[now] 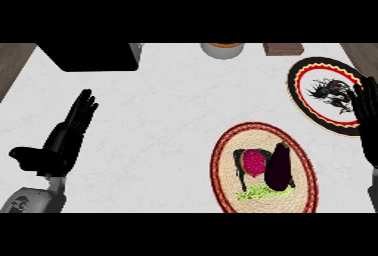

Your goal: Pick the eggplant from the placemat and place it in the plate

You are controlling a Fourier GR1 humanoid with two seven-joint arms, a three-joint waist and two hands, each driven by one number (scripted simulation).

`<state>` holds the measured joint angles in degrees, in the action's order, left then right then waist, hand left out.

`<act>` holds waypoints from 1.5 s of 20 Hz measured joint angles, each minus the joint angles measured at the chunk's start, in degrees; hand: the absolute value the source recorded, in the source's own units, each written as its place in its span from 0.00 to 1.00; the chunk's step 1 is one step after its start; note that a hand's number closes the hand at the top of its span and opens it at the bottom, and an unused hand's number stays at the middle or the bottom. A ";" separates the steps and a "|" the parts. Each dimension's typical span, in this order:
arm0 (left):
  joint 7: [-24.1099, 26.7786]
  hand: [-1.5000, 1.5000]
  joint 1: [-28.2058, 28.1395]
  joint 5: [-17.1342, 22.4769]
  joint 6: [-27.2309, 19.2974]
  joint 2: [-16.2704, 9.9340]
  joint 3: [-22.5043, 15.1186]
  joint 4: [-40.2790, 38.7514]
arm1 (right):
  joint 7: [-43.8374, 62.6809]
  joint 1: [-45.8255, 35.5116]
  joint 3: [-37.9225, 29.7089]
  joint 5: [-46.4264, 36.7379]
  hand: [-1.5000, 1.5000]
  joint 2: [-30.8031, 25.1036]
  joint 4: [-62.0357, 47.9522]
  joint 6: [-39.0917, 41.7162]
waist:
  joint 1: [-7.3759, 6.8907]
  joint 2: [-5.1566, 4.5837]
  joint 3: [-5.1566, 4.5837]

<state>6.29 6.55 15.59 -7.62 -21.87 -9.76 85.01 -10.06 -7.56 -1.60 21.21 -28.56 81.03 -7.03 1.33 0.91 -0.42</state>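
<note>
**Eggplant waits on its placemat as right hand hovers by the plate**

Nearest the viewer, the eggplant [278, 167] lies lengthwise on the right half of the round woven placemat [225, 165], stem end pointing away, beside the mat's printed cow figure and not yet touched. At the lower left, the left hand [68, 131] hovers above the white worktop [170, 105], fingers straight and holding nothing, well apart from the mat. Farther back at the right edge, the right hand [366, 120] stands open and empty, fingers extended, overlapping the rim of the red-and-black patterned plate [310, 97]. Along the far edge sit a dark box [92, 56], a pale pot [221, 49] and a small brown block [283, 48].

The pickup appears to be the step in hand, and the right hand looks best placed for it. A sound approach would bring it back and down over the eggplant's thick middle, fingers across the short axis, closing only once they straddle the body. Gripping near the narrow stem end risks it tipping. The plate lies just beyond the mat, so the carry is short.
</note>
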 measured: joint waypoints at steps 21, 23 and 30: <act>-12.68 0.50 3.27 -2.13 -1.66 0.14 3.19 -6.24 | -14.51 9.04 3.41 -13.37 0.00 -5.29 -11.46 11.83 | -1.17 -0.94 0.43; -12.52 0.50 3.37 -2.48 -1.51 0.56 3.36 -6.42 | -12.22 9.46 4.14 -14.89 0.00 -7.04 -9.35 12.86 | -1.14 -0.89 0.39; -13.10 0.50 3.37 -3.88 -0.49 1.51 5.02 -6.81 | -3.33 9.30 5.33 -19.87 0.00 -9.09 -2.98 15.19 | -1.17 -0.86 0.38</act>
<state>-6.81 9.92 11.71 -8.11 -20.36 -4.74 78.20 -13.39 1.74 3.73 1.34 -37.65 78.05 8.16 0.16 0.05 -0.04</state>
